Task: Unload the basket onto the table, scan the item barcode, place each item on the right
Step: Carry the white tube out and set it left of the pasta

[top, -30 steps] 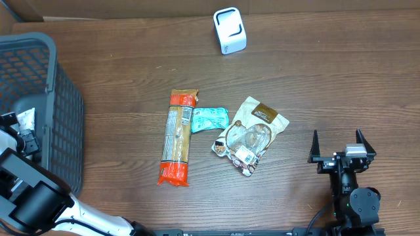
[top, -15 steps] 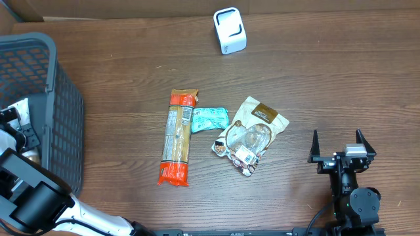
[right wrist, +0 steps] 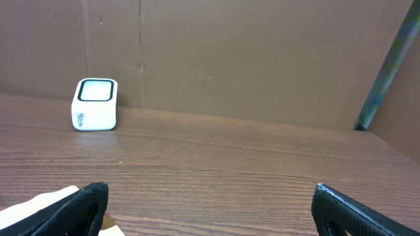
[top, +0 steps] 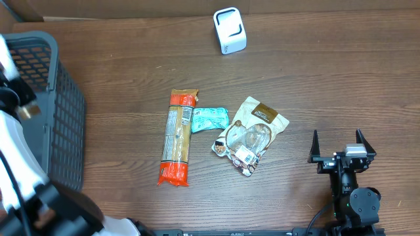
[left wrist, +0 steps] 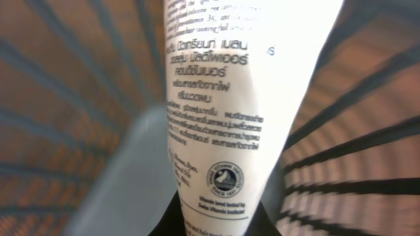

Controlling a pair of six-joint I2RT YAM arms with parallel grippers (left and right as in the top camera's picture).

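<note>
My left gripper [left wrist: 215,224] pinches the white tube [left wrist: 216,111] by its middle — label bared for the twelve-o'clock scanner [top: 230,30]; right gripper [top: 336,139] hangs agape.

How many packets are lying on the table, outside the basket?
3: the orange-ended long packet on the left, the teal packet beside it, and the brown-topped pouch on the right. More may be hidden inside the basket.
</note>
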